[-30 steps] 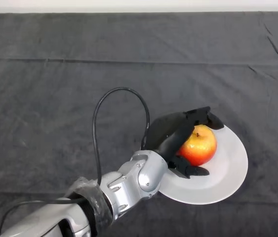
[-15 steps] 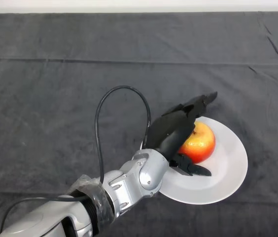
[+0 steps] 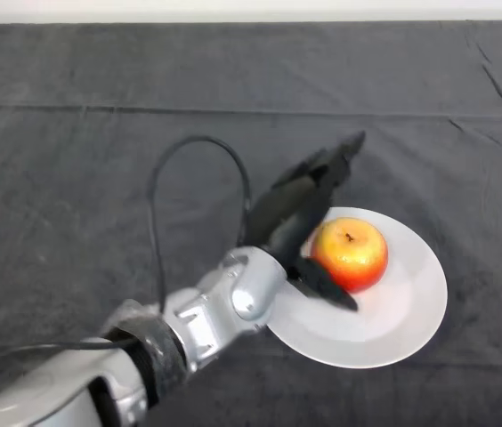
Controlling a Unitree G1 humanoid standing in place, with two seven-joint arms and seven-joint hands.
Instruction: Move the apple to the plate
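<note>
The apple (image 3: 351, 253) sits on the plate (image 3: 411, 316) toward the worktop's right edge; my hand (image 3: 291, 218) beside it holds nothing, fingers (image 3: 336, 162) straight.

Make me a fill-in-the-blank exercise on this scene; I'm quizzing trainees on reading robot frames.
1. The apple rests on the white ____.
2. The hand has its fingers ____, holding nothing.
3. The hand is to the apple's ____ in the view.
4. The table is covered by a dark ____.

Missing words: plate; open; left; cloth
</note>
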